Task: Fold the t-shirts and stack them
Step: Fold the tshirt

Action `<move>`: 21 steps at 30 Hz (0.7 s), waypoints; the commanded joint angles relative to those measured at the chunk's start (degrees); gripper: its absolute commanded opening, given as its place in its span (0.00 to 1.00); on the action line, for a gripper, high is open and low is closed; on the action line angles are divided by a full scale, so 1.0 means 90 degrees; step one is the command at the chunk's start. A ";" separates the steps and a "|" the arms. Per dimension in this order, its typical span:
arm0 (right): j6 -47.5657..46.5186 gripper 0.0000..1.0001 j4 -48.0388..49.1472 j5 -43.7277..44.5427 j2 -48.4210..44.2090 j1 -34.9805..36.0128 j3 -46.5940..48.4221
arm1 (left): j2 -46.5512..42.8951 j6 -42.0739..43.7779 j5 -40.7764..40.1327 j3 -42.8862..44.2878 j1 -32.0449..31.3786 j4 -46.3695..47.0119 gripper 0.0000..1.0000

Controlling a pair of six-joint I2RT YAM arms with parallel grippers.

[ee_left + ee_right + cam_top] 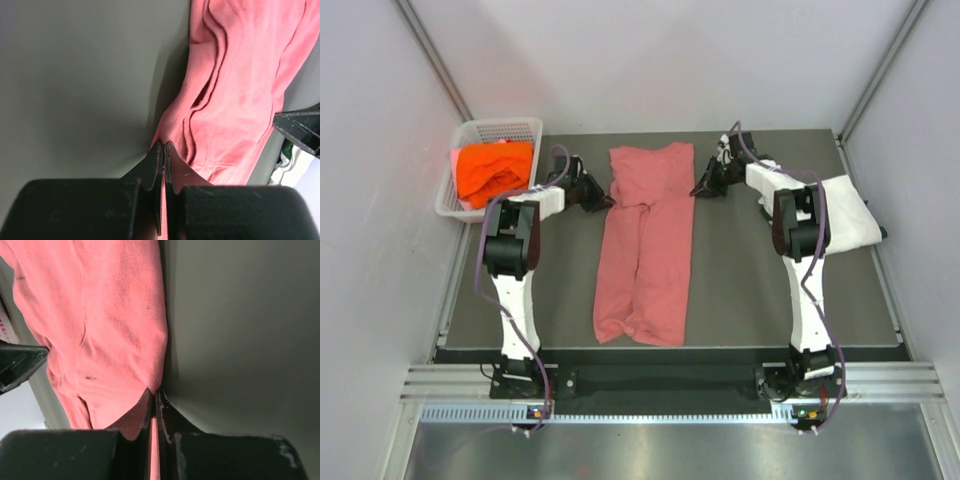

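Left gripper (163,145), right gripper (154,391): jaws clenched on opposite side edges of pink tee (645,240); cloth spans between them. Risk: bite shallow at tips; uneven lift may pull edge free, skewing fold.

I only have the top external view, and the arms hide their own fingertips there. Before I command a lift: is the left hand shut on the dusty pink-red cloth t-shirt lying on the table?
Observer: Yes. In the left wrist view the left hand is shut, and it looks to be pinching the raised side edge of the dusty pink-red cloth t-shirt.
Operator: And the right hand, on the opposite edge?
Observer: The right wrist view shows the right hand shut too, with a thin strip of pink fabric showing between its fingers.
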 commanded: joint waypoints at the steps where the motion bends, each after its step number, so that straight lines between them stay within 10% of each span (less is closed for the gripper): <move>1: 0.0054 0.00 -0.0062 0.0015 0.0282 -0.0341 0.0609 | 0.0315 -0.0150 -0.0173 0.0313 -0.0152 0.0399 0.03; 5: -0.0053 0.35 -0.0277 -0.0093 0.0313 -0.0390 0.0914 | 0.0239 -0.0160 -0.0357 0.0480 -0.0152 0.0302 0.25; 7: -0.0160 0.59 -0.0074 0.0052 -0.0134 -0.0390 0.0361 | -0.0121 -0.0053 -0.0601 0.0266 -0.0152 0.0156 0.64; 10: -0.0287 0.71 0.0210 0.0228 -0.0914 -0.0390 -0.0354 | -0.0775 0.0171 -0.1061 -0.0182 -0.0152 0.0009 0.93; 21: -0.0415 0.64 0.1538 0.1039 -0.4168 -0.0039 -0.5119 | -0.3618 0.0739 -0.1462 -0.2760 -0.0152 -0.1105 0.95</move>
